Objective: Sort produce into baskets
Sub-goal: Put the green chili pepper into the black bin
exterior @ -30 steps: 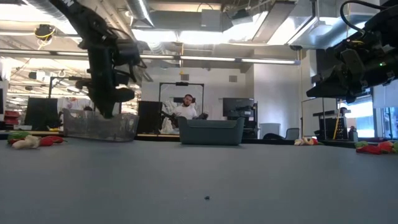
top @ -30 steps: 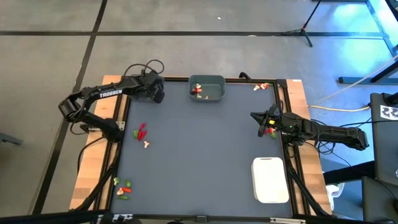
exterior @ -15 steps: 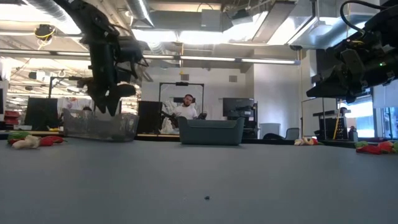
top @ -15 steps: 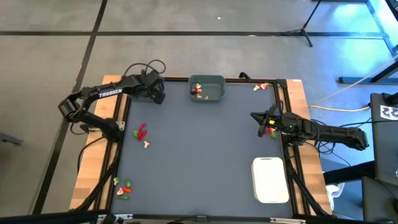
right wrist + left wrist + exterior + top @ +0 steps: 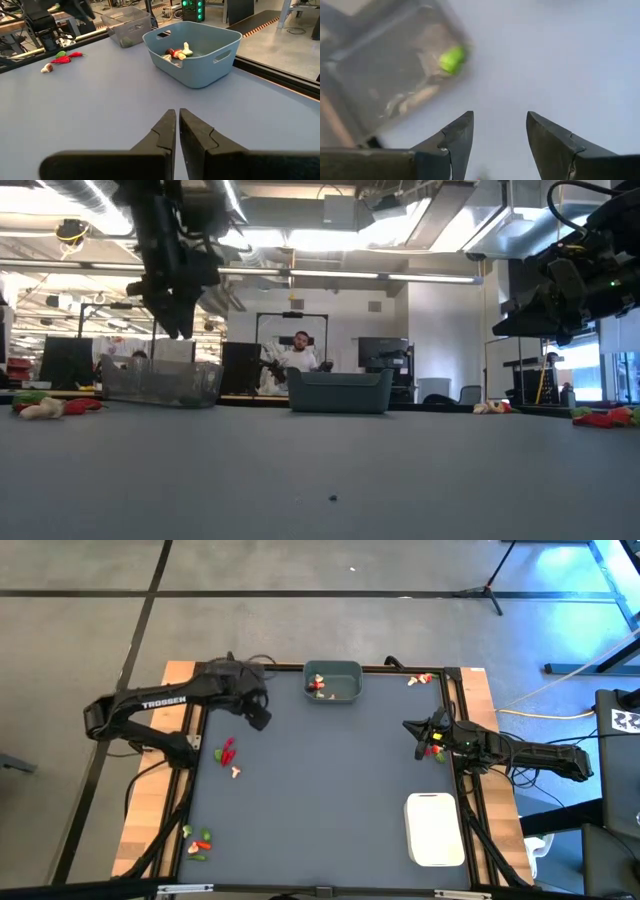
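Note:
My left gripper (image 5: pixel 260 720) is open and empty, above the table a little near and right of the dark grey bin (image 5: pixel 160 380). In the left wrist view (image 5: pixel 500 132) that bin (image 5: pixel 385 75) holds a green piece (image 5: pixel 452 59). The grey-teal bin (image 5: pixel 333 682) at the far edge holds a few pieces (image 5: pixel 179 52). The white tray (image 5: pixel 435 830) lies at the near right. My right gripper (image 5: pixel 410 727) is shut and empty (image 5: pixel 177 125), waiting above the table's right side beside a red and green cluster (image 5: pixel 433 751).
Loose produce lies on the table: red chilies with a green piece (image 5: pixel 227 752) and a tan piece (image 5: pixel 236 772) at the left, a cluster (image 5: pixel 198 840) at the near left corner, and another (image 5: pixel 420 679) at the far right. The table's middle is bare.
My left gripper has risen from over the dark grey bin and gone toward the table's near edge and a little to the right, its fingers still pointing down. My right arm has kept still.

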